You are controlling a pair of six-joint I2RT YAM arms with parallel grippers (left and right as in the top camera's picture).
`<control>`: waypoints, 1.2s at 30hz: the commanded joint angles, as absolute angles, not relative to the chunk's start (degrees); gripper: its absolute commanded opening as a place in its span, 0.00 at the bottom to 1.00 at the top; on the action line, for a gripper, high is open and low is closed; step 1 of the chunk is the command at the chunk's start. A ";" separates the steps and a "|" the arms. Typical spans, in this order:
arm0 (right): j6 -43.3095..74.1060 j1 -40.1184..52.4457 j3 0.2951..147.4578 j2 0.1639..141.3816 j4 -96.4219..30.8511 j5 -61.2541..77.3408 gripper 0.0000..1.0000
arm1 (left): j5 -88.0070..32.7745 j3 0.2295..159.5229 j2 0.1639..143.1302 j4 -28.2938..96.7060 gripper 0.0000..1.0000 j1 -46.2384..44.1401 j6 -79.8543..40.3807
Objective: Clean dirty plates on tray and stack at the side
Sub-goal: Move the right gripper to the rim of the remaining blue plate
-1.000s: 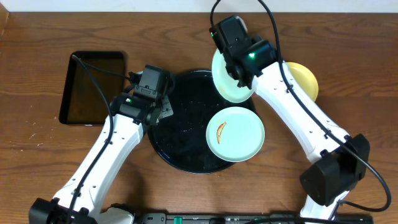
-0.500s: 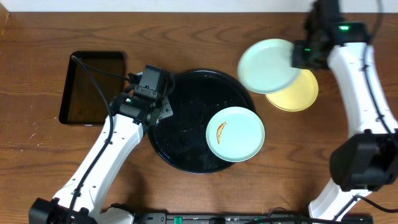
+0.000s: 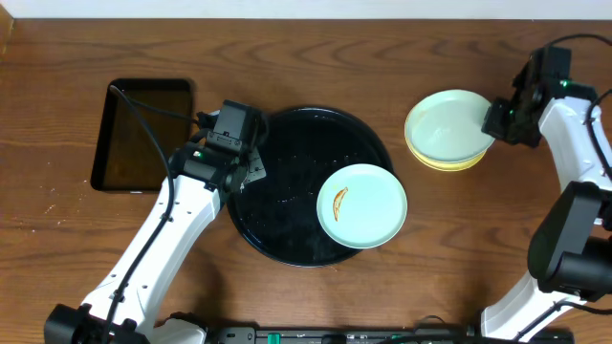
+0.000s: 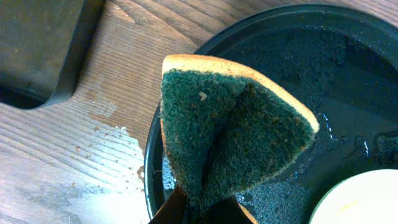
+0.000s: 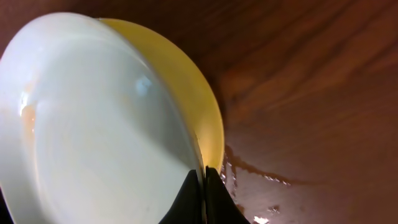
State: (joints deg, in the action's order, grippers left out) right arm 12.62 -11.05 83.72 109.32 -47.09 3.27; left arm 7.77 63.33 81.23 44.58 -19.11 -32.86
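Note:
On the round black tray [image 3: 287, 182] lies one mint plate [image 3: 361, 205] with an orange-brown smear. My right gripper [image 3: 495, 122] is shut on the right rim of a second mint plate [image 3: 445, 127]. That plate sits over the yellow plate [image 3: 448, 167] on the table to the right of the tray. In the right wrist view my gripper [image 5: 204, 186] pinches the mint plate [image 5: 93, 124] just above the yellow plate [image 5: 199, 106]. My left gripper [image 3: 244, 177] hovers at the tray's left edge. There the gripper [image 4: 202, 208] is shut on a folded green-and-yellow sponge [image 4: 230, 130] above the wet tray [image 4: 348, 74].
A rectangular black tray [image 3: 143, 134] lies on the table to the left of the round one. Water droplets [image 4: 106, 162] speckle the wood beside the tray's left rim. A wet patch [image 5: 255, 174] marks the table next to the yellow plate.
My right arm has carried the mint plate from the tray's back edge out to the right and onto the yellow plate. The left arm and sponge have not moved.

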 commanded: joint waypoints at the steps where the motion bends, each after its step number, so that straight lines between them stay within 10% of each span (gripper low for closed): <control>1: 13.82 -10.61 82.70 108.18 -44.99 5.45 0.03 | 7.92 62.89 81.41 44.49 0.08 -18.94 -33.32; 5: 14.35 -10.61 82.70 108.38 -44.45 5.43 0.39 | 7.92 62.89 81.41 44.53 0.08 -18.94 -33.32; 10: 14.31 -10.39 82.72 108.36 -47.35 11.44 0.47 | 7.92 62.89 81.41 44.45 0.08 -18.94 -33.32; 15: 8.88 -8.29 82.78 108.29 -52.25 30.57 0.38 | 7.94 62.89 81.41 43.88 0.08 -18.94 -33.32; 20: 4.56 -2.04 84.14 108.09 -58.48 32.60 0.52 | 7.94 62.89 81.41 43.42 0.08 -18.94 -33.30; 26: 10.66 5.98 85.67 108.05 -65.95 20.95 0.29 | 7.94 62.89 81.41 43.42 0.08 -18.94 -33.30; 36: 24.18 13.69 85.60 102.63 -75.68 1.23 0.39 | 7.94 62.89 81.89 43.16 0.08 -18.94 -33.32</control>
State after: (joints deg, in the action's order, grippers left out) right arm 19.49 11.64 84.55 107.83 -75.64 7.31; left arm 7.79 63.31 81.23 43.44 -19.11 -32.86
